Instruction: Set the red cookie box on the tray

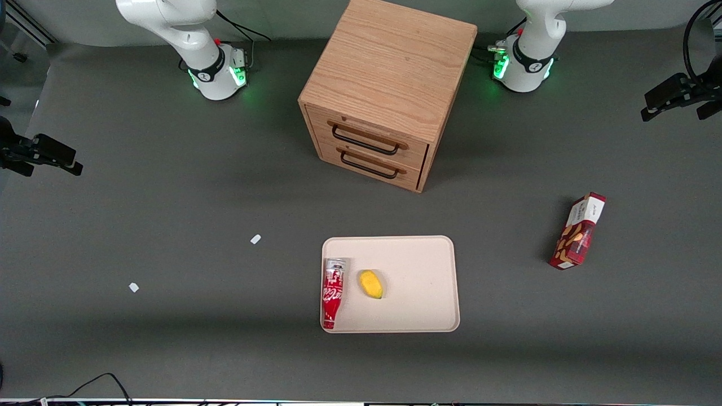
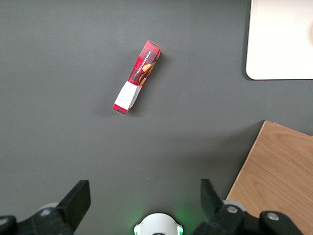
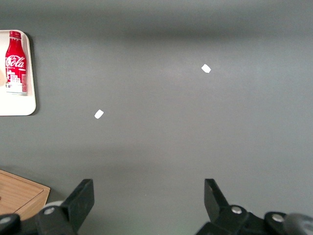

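Observation:
The red cookie box (image 1: 578, 231) lies flat on the grey table toward the working arm's end, apart from the tray and nearer the front camera than the cabinet. Its white label end and cookie pictures show in the left wrist view (image 2: 138, 77). The cream tray (image 1: 417, 270) sits mid-table in front of the cabinet's drawers; one corner of it shows in the left wrist view (image 2: 279, 44). My left gripper (image 2: 145, 196) hangs high over the table near its arm's base, open wide with nothing between its fingers (image 2: 78, 200). The box lies well away from it. The front view shows the gripper at its right edge.
A red soda bottle (image 1: 333, 292) and a small yellow fruit (image 1: 371, 283) lie in the tray toward the parked arm's end. The wooden drawer cabinet (image 1: 383, 90) stands farther from the camera than the tray. Two white scraps (image 1: 255, 239) (image 1: 133, 287) lie on the table.

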`<control>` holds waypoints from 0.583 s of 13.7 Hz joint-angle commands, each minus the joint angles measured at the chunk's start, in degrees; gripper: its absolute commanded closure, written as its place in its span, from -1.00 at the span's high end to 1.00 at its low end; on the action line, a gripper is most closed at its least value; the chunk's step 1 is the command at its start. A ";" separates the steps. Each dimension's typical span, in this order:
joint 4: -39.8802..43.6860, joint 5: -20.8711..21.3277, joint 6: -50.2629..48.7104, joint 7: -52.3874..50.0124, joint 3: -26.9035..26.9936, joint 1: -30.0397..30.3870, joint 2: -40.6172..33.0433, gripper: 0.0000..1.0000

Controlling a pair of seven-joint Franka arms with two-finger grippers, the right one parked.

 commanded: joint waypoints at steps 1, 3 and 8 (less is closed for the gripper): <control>0.52 0.72 -1.11 0.11 -0.79 0.76 -0.27 1.00; 0.52 0.72 -0.85 0.11 -0.70 0.76 -0.09 1.00; -0.96 0.81 1.77 0.37 -0.44 0.67 3.15 1.00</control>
